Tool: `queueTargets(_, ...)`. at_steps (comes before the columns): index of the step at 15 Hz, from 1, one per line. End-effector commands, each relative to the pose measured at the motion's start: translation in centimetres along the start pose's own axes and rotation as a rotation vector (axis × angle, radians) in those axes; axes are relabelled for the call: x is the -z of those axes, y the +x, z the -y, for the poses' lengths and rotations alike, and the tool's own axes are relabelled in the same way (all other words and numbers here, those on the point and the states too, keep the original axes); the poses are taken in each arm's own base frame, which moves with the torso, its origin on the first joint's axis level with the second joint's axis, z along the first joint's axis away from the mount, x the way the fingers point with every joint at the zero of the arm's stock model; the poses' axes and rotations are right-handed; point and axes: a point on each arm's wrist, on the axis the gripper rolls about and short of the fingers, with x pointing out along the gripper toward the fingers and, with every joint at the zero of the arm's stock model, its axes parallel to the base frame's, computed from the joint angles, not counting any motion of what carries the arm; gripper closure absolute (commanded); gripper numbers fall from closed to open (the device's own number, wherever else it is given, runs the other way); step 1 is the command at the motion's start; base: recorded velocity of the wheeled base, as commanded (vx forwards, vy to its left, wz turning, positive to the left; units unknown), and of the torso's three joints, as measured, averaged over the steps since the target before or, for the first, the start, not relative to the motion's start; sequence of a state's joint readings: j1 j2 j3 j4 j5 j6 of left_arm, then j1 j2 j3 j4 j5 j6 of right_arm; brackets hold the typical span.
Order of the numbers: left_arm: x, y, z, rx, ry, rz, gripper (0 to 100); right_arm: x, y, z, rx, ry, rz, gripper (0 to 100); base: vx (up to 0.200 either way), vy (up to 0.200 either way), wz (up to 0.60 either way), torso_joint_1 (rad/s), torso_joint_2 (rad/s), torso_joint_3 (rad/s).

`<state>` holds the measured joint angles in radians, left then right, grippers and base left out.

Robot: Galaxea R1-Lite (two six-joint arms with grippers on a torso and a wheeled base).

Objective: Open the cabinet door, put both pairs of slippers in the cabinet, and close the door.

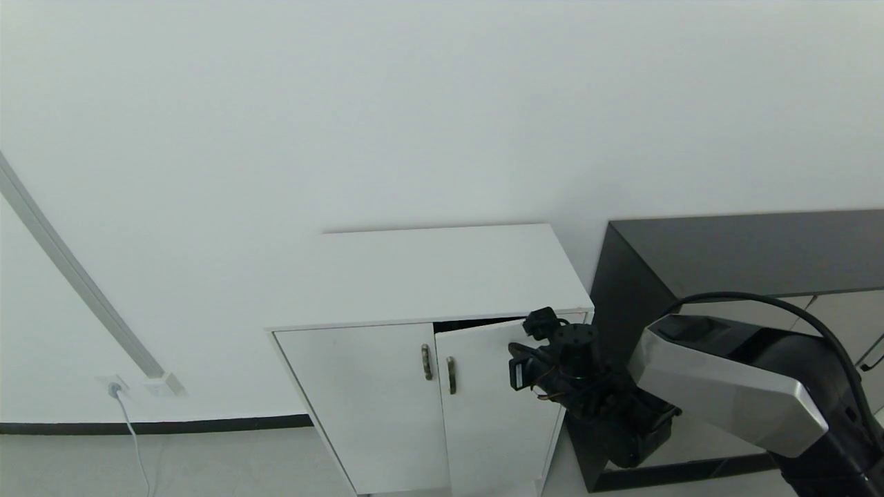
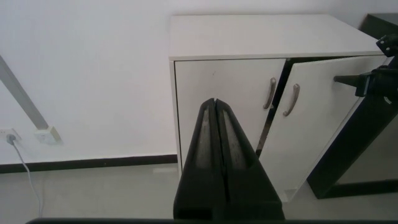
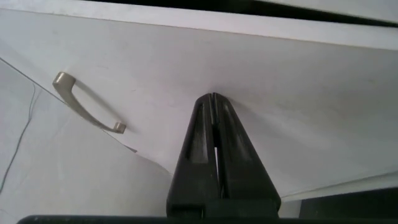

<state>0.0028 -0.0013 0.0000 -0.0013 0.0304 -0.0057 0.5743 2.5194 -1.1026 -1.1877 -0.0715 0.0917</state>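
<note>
Right gripper: fingers pressed together, nothing between them, tips at the face of the right door.
Right door: ajar, its top edge swung out from the cabinet, a dark gap above it.
Door handle: just beside the right gripper's tips, toward the cabinet's middle.
Left gripper: fingers together, nothing in them, held well back from the cabinet, facing the left door.
Left door: flush with the cabinet front.
Black cabinet: beside the white one, behind the right arm.
</note>
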Motion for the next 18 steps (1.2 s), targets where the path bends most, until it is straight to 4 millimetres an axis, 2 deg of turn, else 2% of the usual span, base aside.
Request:
queueTargets(1,0.0,0.0,0.0,-0.001,-0.002,-0.001,100,-0.2,0.7,0.1,0.003,0.002,0.012,100,0.000,0.000,0.00,0.000,0.00,0.000)
queueTargets(4,0.0,0.0,0.0,-0.001,-0.002,-0.001,100,-0.7,1.1,0.2,0.008,0.000,0.021,100,0.000,0.000,0.00,0.000,0.00,0.000)
queueTargets(12,0.0,0.0,0.0,-0.001,-0.002,-0.001,100,-0.5,1.2,0.3,0.011,-0.001,0.020,100,0.000,0.000,0.00,0.000,0.00,0.000)
queueTargets(18,0.0,0.0,0.0,-0.001,-0.002,-0.001,100,-0.6,1.2,1.1,0.029,0.003,0.024,100,0.000,0.000,0.00,0.000,0.00,0.000)
